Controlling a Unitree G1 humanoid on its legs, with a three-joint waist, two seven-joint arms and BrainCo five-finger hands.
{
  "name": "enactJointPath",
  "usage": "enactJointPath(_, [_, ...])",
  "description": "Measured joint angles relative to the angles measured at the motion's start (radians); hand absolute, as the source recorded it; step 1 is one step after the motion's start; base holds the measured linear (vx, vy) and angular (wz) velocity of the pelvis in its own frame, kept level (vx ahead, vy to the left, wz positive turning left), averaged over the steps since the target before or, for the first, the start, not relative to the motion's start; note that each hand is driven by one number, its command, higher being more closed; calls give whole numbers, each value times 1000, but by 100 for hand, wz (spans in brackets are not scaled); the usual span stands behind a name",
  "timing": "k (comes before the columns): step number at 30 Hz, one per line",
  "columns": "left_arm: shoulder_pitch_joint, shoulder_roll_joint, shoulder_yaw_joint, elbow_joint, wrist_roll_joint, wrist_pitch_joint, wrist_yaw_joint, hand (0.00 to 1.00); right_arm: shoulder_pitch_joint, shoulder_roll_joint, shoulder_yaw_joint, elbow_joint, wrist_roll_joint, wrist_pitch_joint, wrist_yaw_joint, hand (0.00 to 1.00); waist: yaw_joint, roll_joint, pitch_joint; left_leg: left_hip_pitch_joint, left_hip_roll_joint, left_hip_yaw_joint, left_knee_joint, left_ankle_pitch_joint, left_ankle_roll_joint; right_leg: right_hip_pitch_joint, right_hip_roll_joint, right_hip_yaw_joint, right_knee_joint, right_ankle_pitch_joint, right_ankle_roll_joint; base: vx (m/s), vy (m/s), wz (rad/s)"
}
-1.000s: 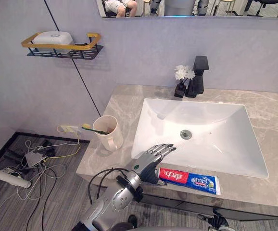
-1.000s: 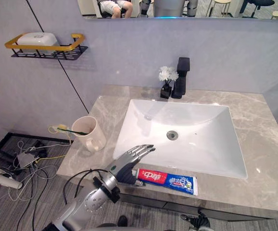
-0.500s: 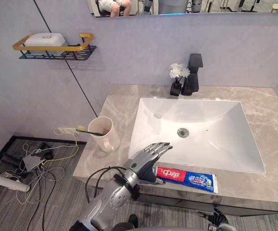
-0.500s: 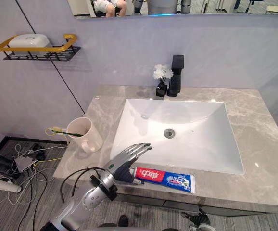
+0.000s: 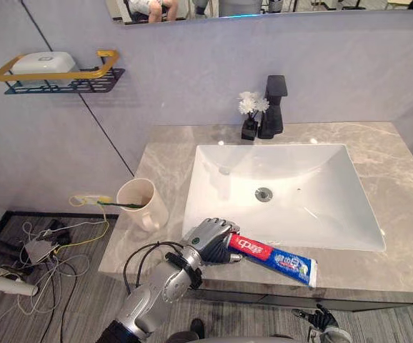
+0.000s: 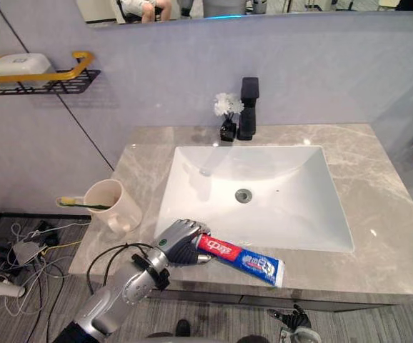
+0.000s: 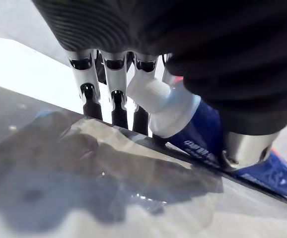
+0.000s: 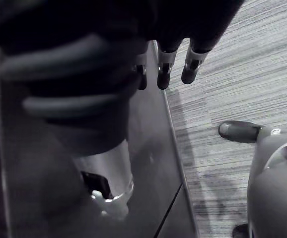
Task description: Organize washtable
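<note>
Polished grey marble counter (image 5: 381, 146), glossy white basin (image 5: 303, 179), matt black tap (image 5: 274, 107)

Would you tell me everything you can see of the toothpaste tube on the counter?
The red, blue and white soft plastic toothpaste tube lies slantwise on the front strip of the grey marble counter, before the white sink basin. Its red end points to the robot's left, its flat white crimped end to the right. The left hand has its fingers curled round the red end, where the left wrist view shows a white cap. Nothing else touches it.
</note>
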Motion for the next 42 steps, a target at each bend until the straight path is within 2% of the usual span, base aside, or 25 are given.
enactJointPath(16, [13, 7, 23, -2, -8, 8, -3, 100, 1, 0, -16, 0, 0, 1, 7, 0, 1, 3, 1, 8, -1, 6, 2, -10, 3, 5, -2, 7, 0, -2, -4, 1, 1, 0])
enactJointPath(24, [57, 7, 56, -24, -82, 9, 7, 100, 1, 0, -16, -22, 12, -1, 0, 0, 2, 7, -3, 8, 4, 33, 0, -15, 3, -12, -2, 33, 4, -2, -3, -2, 9, -10])
enactJointPath(28, [87, -3, 89, -50, -126, 20, 47, 100, 3, 1, -19, -30, 52, -6, -15, 0, 3, 3, -3, 6, 9, 59, -7, -16, 2, -30, 0, 59, 7, 1, -6, 5, 11, -17])
enactJointPath(33, [93, -7, 112, -100, -170, 28, 69, 100, 19, 3, -40, -34, 60, -8, -17, 0, 6, -12, -6, 4, 13, 82, -11, -17, 2, -45, 1, 81, 7, 6, -12, 2, 11, -14])
enactJointPath(39, [100, -61, 126, -198, -199, 29, 91, 100, 58, 17, -104, -71, 56, -15, -45, 0, 9, -38, -22, -8, 16, 111, -4, -23, 2, -70, 1, 115, 11, 12, -7, -13, 15, -16])
enactJointPath(42, [103, -93, 126, -247, -231, 28, 112, 100, 99, 33, -112, -144, 48, -16, -61, 0, 8, -47, -29, -11, 19, 126, 9, -34, 2, -81, 1, 135, 19, 12, -7, -26, 15, -15])
